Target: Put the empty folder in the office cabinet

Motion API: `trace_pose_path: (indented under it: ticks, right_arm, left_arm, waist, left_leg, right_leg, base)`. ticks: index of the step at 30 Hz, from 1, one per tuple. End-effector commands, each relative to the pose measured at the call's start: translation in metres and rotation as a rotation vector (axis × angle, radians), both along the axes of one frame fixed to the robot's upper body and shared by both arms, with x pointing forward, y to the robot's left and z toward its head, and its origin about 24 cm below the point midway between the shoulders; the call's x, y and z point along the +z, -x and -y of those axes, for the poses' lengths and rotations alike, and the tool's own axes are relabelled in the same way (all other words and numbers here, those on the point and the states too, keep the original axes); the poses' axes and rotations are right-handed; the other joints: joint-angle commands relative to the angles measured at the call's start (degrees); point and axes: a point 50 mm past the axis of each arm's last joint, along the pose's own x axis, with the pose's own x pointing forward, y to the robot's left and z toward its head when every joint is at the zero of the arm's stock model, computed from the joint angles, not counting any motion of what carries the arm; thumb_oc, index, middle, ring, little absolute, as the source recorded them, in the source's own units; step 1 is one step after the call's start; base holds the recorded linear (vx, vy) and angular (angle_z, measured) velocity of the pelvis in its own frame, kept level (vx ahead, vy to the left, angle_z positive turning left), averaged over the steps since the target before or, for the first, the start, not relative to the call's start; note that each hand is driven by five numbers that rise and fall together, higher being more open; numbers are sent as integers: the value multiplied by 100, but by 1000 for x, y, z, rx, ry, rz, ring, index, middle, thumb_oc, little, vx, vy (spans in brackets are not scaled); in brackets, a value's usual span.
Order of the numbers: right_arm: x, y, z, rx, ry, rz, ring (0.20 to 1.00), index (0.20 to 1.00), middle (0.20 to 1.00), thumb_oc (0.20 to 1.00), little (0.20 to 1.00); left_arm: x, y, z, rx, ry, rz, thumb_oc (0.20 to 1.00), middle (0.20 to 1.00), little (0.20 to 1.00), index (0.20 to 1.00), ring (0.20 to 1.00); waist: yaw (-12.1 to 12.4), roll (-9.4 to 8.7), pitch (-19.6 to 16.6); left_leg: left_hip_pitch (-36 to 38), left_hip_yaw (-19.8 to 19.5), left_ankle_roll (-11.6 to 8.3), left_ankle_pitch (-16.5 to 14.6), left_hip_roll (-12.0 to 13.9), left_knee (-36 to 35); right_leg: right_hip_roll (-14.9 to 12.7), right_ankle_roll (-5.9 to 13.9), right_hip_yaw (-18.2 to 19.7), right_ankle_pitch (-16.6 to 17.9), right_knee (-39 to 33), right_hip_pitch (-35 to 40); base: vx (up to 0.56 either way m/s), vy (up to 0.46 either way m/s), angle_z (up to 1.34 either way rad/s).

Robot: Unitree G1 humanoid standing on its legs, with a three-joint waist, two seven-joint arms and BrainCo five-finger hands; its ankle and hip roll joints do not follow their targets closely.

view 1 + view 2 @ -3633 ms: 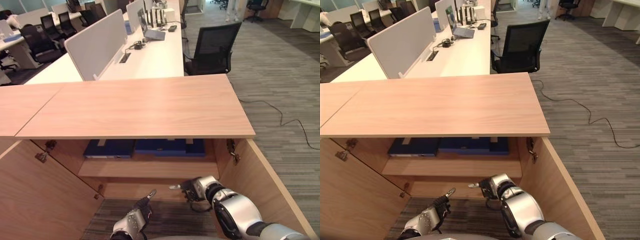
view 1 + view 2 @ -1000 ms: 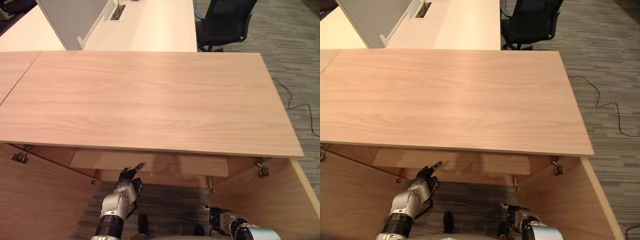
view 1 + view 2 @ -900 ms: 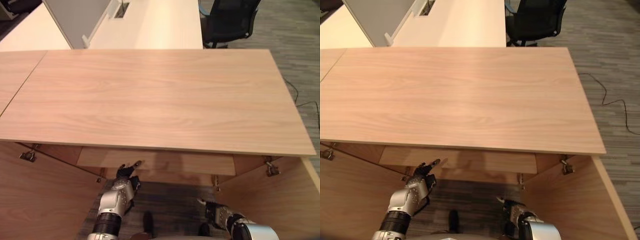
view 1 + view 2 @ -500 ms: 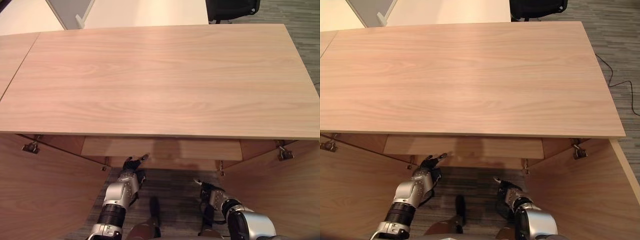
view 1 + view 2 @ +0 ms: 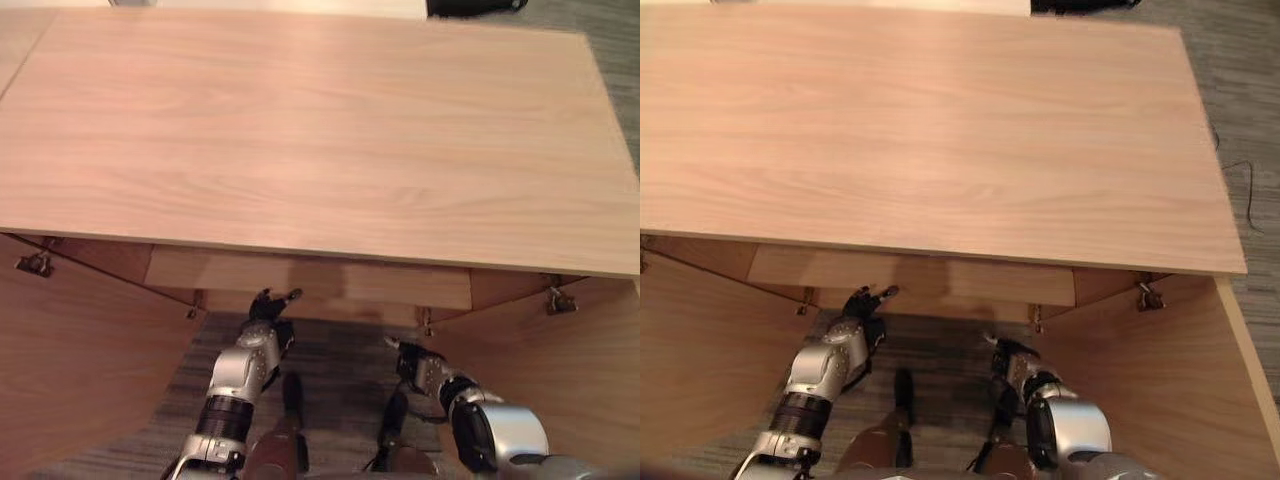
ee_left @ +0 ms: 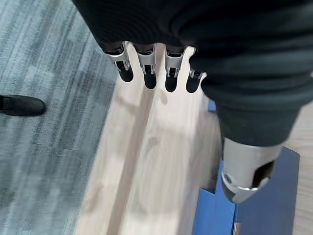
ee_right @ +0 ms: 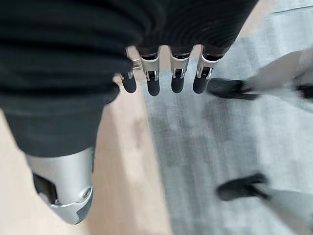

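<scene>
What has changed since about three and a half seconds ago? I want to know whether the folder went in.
The camera has tipped downward, so the cabinet top now hides the blue folders on the shelf. The right hand has moved lower; the left hand has reached forward to the shelf edge. A blue folder lies inside by the left hand. Both hands stay open and empty, both doors open.

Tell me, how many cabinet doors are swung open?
2. One open door stands at the robot's left, the other door at its right, both hinged under the cabinet top. Others may lie outside the view.
</scene>
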Motion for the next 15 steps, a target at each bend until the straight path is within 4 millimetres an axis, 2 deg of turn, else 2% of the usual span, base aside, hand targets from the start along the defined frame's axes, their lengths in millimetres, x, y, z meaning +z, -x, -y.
trace_pose_path:
  ticks: [1, 2, 3, 5, 7, 10, 15]
  right_arm:
    - [15, -12, -10, -54, -73, 45, 1000, 1000, 1000, 1000, 1000]
    - [15, -12, -10, -54, -73, 45, 1000, 1000, 1000, 1000, 1000]
    - [26, -19, -15, -55, -80, 83, 1000, 1000, 1000, 1000, 1000]
    - [30, -22, -16, -62, -80, 102, 1000, 1000, 1000, 1000, 1000]
    - [42, -30, -24, -54, -94, 147, 1000, 1000, 1000, 1000, 1000]
    - [45, -32, -26, -58, -98, 155, 1000, 1000, 1000, 1000, 1000]
    - [55, -38, -26, -57, -102, 187, 1000, 1000, 1000, 1000, 1000]
  left_arm:
    - [44, -10, 16, 0, 33, 206, 1000, 1000, 1000, 1000, 1000]
    - [44, -10, 16, 0, 33, 206, 1000, 1000, 1000, 1000, 1000]
    - [54, -11, 24, -12, 49, 248, 1000, 1000, 1000, 1000, 1000]
    - [60, -12, 30, -22, 56, 273, 1000, 1000, 1000, 1000, 1000]
    - [82, -13, 32, -27, 44, 377, 1000, 1000, 1000, 1000, 1000]
    - [97, -13, 31, -20, 31, 447, 1000, 1000, 1000, 1000, 1000]
    - [149, -7, 21, 29, -30, 699, 1000, 1000, 1000, 1000, 1000]
  waist:
    - [101, 102, 115]
    - [96, 98, 67]
    - [51, 69, -125]
    - [23, 24, -251]
    - [-39, -108, -513]
    - [-70, -191, -638]
    - [-119, -324, -692]
  left_leg:
    - [-667, -432, 124, -715, -55, 867]
    - [-751, -436, 126, -737, -55, 921]
    - [-1285, -461, 114, -918, -61, 1403]
    - [-1668, -490, 101, -1063, -62, 1817]
    - [-2668, -482, 58, -1336, 3, 2731]
    - [-3090, -473, 27, -1459, 21, 3053]
    - [-3791, -446, -14, -1595, 78, 3605]
  right_leg:
    - [-271, 237, 45, -636, 797, -792]
    - [-285, 235, 54, -658, 850, -875]
    - [-314, 177, 156, -933, 1407, -1454]
    - [-400, 155, 249, -1147, 1969, -1916]
    - [-644, 55, 398, -1518, 3087, -3052]
    - [-755, 7, 446, -1690, 3496, -3521]
    - [-977, -64, 546, -1912, 4076, -4191]
  base:
    - [-133, -24, 17]
    - [-204, -37, 25]
    - [-88, -16, 28]
    - [-79, -41, 22]
    - [-75, -112, 12]
    - [-20, -76, 8]
    - [-1, -68, 7]
